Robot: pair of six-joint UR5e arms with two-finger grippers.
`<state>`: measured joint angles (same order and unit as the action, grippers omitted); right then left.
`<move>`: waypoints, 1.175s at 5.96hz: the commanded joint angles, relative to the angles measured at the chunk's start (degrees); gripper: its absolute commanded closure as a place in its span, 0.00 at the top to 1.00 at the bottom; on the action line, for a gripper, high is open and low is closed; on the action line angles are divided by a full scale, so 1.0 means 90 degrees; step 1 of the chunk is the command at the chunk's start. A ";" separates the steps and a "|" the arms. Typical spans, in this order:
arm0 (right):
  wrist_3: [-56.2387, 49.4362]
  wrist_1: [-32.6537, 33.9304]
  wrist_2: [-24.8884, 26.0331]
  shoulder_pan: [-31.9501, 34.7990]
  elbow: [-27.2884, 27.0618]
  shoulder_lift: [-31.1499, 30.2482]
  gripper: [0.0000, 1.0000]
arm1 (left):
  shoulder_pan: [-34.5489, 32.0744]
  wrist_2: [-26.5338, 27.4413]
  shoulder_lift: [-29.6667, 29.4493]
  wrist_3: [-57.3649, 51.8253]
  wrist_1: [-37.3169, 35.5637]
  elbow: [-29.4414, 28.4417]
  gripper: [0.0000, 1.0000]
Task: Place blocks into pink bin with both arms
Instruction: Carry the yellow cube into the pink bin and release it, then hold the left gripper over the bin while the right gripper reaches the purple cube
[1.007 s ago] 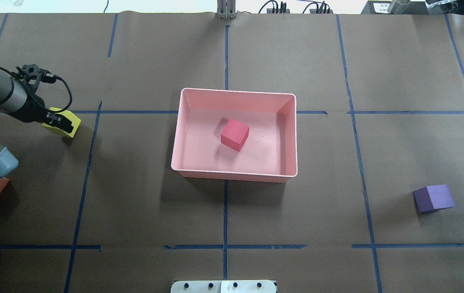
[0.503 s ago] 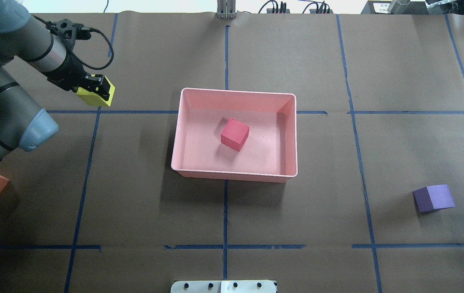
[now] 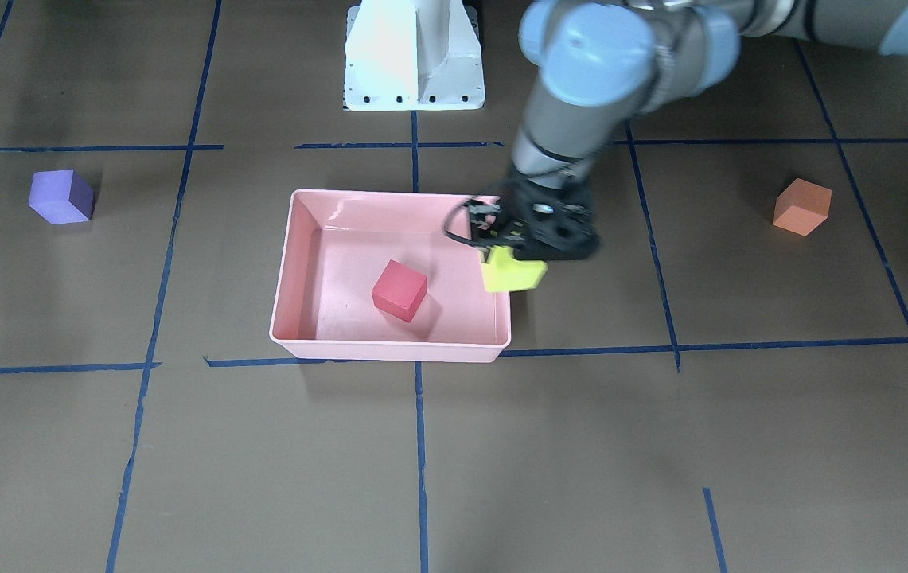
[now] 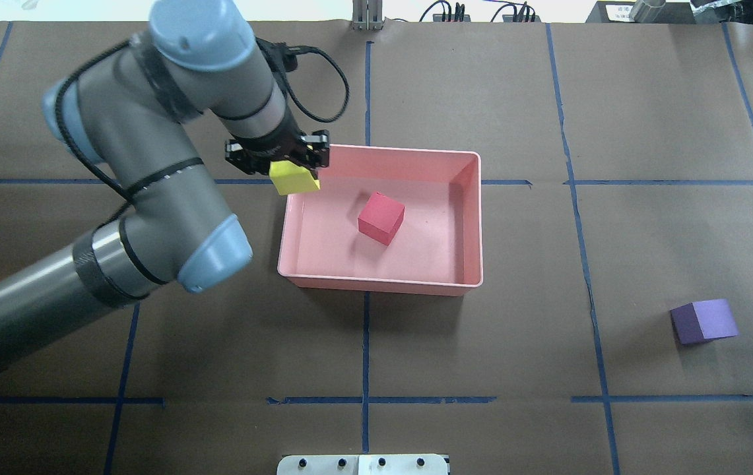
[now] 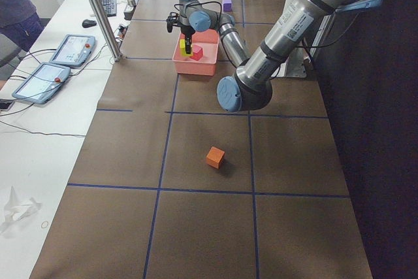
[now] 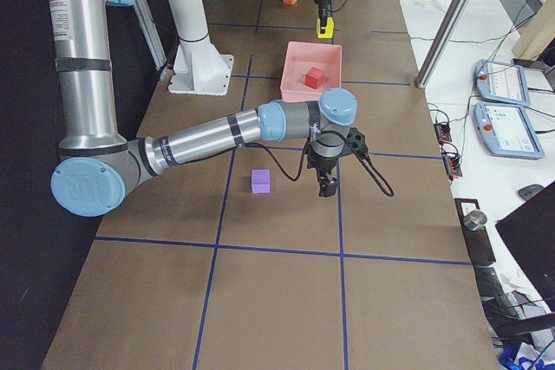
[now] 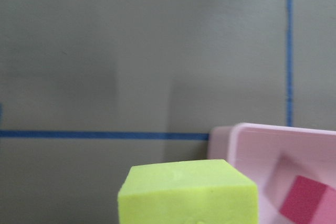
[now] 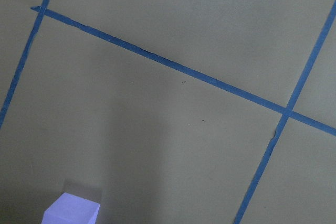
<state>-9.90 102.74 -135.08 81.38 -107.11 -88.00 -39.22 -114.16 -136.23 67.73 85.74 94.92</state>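
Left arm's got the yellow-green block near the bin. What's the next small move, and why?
Probably nudge the left gripper a little inward over the pink bin before opening. The yellow-green block it grips hangs across the bin's rim near a corner, partly outside, so releasing now may drop it off the wall.
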 commanded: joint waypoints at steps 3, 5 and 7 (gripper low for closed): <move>0.3363 -0.3656 0.0279 -0.1293 -0.0228 -0.1525 1.00 | 0.0413 0.0526 -0.0137 0.0248 -0.0064 -0.0078 1.00; 0.5214 -0.5267 0.0923 -0.2387 -0.0228 -0.2076 1.00 | 0.0413 0.0535 -0.0127 0.0248 -0.0064 -0.0068 1.00; 0.6282 -0.5556 0.1539 -0.3141 -0.0238 -0.2087 1.00 | 0.0423 0.0535 -0.0127 0.0248 -0.0045 -0.0068 1.00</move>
<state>42.03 54.02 -123.70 56.26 -109.22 -106.55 -35.45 -109.39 -137.38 69.96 85.26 94.30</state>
